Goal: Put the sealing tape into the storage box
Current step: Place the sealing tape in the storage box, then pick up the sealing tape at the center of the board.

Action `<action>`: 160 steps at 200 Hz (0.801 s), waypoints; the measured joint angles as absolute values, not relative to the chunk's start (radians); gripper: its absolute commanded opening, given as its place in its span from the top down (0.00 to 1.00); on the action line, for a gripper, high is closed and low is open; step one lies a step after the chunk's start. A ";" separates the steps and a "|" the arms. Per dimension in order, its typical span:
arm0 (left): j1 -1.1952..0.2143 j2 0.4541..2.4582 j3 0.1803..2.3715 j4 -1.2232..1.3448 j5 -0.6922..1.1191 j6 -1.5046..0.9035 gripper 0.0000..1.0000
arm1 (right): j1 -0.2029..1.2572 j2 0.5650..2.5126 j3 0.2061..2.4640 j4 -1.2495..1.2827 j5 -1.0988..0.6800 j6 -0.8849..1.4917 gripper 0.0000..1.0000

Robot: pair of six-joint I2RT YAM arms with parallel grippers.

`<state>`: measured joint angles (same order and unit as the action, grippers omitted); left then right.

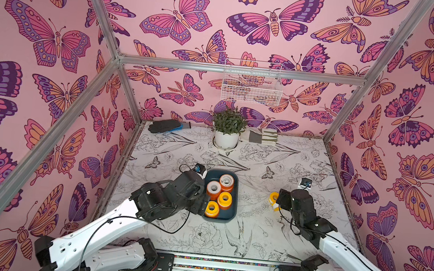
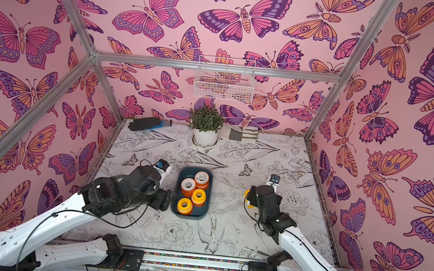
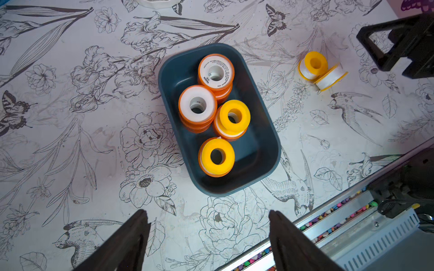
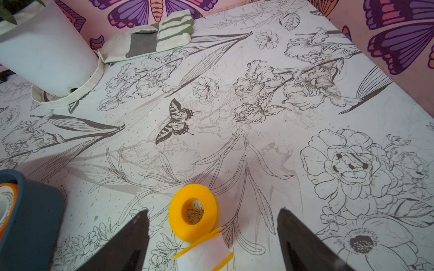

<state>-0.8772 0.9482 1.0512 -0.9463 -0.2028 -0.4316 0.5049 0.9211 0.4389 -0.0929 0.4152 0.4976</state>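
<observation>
Left gripper (image 3: 206, 212): I read it released, nothing between the jaws. Just ahead of it: storage box (image 3: 256, 152), holding stacked sealing tape (image 3: 229, 157). Right gripper (image 4: 212, 211): released, jaws spread either side of two yellow spools (image 4: 178, 223) on the surface (image 4: 258, 117).

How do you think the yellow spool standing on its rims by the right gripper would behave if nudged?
The rim-standing yellow spool rests on round flanges, so a nudge would probably roll it. The other yellow spool already lies flat and would not topple. Its thin flanges look smooth, so the open right gripper could slip.
</observation>
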 measured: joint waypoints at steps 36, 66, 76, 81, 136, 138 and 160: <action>-0.877 0.872 0.982 -0.971 -0.203 -0.432 0.15 | 0.448 1.000 0.513 -0.144 0.322 0.505 0.11; -0.877 0.828 0.968 -0.972 -0.210 -0.432 0.15 | 0.427 1.068 0.605 -0.242 0.257 0.520 0.10; -0.877 0.825 0.961 -0.973 -0.211 -0.432 0.15 | 0.426 1.087 0.628 -0.272 0.233 0.526 0.10; -0.877 0.825 0.959 -0.973 -0.211 -0.432 0.15 | 0.425 1.096 0.638 -0.286 0.220 0.528 0.10; -0.877 0.828 0.949 -0.973 -0.210 -0.432 0.15 | 0.420 1.242 0.723 -0.447 0.141 0.569 0.14; -0.877 0.828 0.949 -0.973 -0.210 -0.432 0.15 | 0.420 1.247 0.727 -0.452 0.139 0.569 0.15; -0.877 0.827 0.949 -0.973 -0.210 -0.432 0.15 | 0.420 1.287 0.749 -0.487 0.127 0.577 0.15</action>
<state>-0.8772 0.8268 0.9489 -0.9733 -0.2104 -0.4316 0.4202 1.2869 0.7486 -0.4870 0.1272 0.5770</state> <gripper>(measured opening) 0.851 0.852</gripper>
